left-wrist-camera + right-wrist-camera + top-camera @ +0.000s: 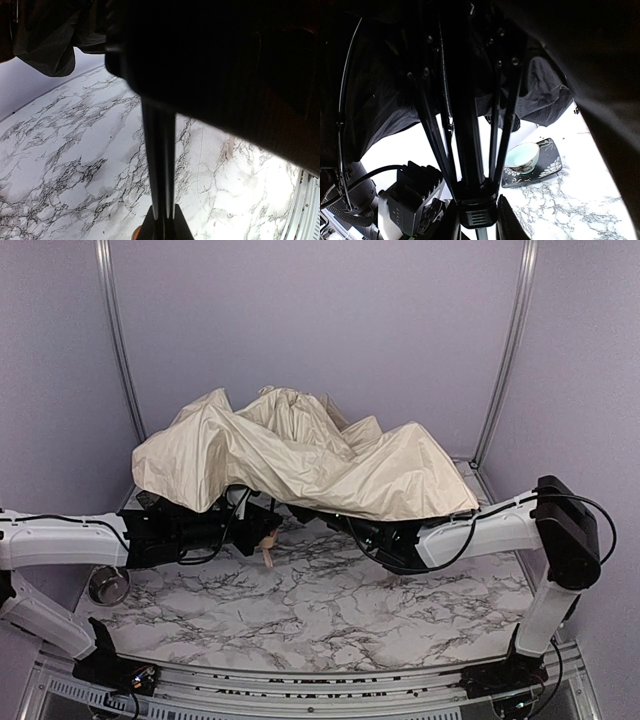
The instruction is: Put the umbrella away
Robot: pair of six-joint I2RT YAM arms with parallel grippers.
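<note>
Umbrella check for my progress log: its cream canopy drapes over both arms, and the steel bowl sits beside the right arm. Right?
No: the steel bowl sits beside the left arm, as the top external view shows. The umbrella's cream canopy does drape over both arms.

umbrella [300,455] 1 | steel bowl [108,586] 1 | pale green bowl [522,156] 1 | dark patterned dish [550,162] 1 | robot arms [60,540] 2

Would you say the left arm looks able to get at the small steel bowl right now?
Probably not yet. The steel bowl lies uncovered beside the left arm, but the left gripper is closed on the umbrella shaft and would need to let go first.
</note>
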